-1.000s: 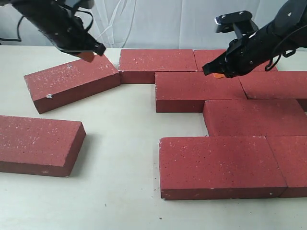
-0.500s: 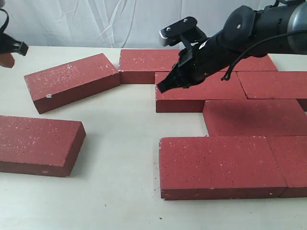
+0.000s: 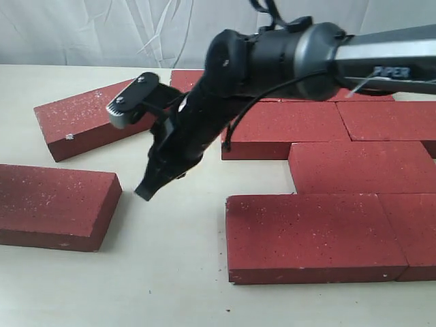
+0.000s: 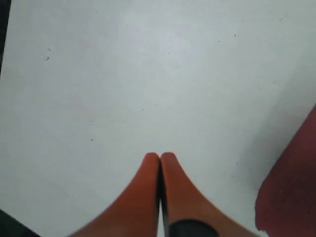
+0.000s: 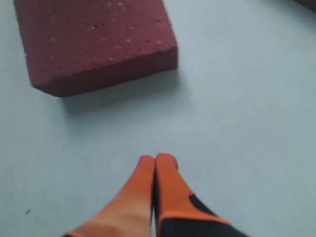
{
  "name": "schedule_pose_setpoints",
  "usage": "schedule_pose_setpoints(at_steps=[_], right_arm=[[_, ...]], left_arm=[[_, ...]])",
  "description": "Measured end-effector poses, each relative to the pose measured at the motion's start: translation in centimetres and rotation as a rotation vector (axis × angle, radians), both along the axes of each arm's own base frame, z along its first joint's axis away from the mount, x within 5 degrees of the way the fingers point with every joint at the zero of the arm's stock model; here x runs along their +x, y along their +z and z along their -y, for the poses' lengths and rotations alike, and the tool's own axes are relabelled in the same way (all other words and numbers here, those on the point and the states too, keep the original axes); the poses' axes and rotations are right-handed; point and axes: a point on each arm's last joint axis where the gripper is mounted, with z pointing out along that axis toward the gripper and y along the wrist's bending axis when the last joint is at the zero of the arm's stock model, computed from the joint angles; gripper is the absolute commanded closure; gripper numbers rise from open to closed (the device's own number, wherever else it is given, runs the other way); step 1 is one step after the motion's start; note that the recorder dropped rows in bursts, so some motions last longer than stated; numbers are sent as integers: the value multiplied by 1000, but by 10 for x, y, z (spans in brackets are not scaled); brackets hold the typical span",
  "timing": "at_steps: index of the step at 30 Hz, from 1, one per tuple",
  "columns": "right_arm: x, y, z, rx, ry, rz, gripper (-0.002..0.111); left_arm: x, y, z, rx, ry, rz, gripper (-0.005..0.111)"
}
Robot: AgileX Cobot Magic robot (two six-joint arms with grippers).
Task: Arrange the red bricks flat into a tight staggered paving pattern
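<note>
Your right arm (image 3: pixel 286 61) is reaching across the middle, and your right gripper (image 3: pixel 147 189) is pointing down at the table (image 3: pixel 170 272), in the gap between the front-left brick (image 3: pixel 54 204) and the paved rows. Its orange fingers (image 5: pixel 143 187) are pressing together, clenched on nothing. Your left gripper (image 4: pixel 160 156) is sitting outside the exterior view; its wrist camera is showing the tips squeezed together, empty, over bare table with a brick edge (image 4: pixel 291 187) nearby. The red bricks (image 3: pixel 320 231) are lying flat, most of them sitting edge to edge in staggered rows on the right. Two are lying loose on the left: the front-left brick, well apart from the rows, and an angled brick (image 3: pixel 82 122) behind it. Your arm is covering that brick's far corner, so you cannot tell whether it is touching the back row
</note>
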Motion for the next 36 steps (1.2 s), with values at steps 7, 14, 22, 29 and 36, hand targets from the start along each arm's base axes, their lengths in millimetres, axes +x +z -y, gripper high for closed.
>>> schedule_pose_setpoints(at_steps=[7,14,22,29,36], right_arm=[[1,-23,-37,-118,-2,-5,109],[14,-46,-56,-171,-6,-36,109],[17,-61,-79,-150,8,-40,109],[11,-61,-96,-154,49,-51,109],[16,-38,-85,-305,53,-12,109]], left_arm=[[3,-52,6,-90,6,-15,107],[13,-81,12,-185,-27,-15,107],[20,-88,17,-245,-60,32,107],[23,-88,22,-302,-115,64,107],[23,-82,33,-419,-137,78,107]])
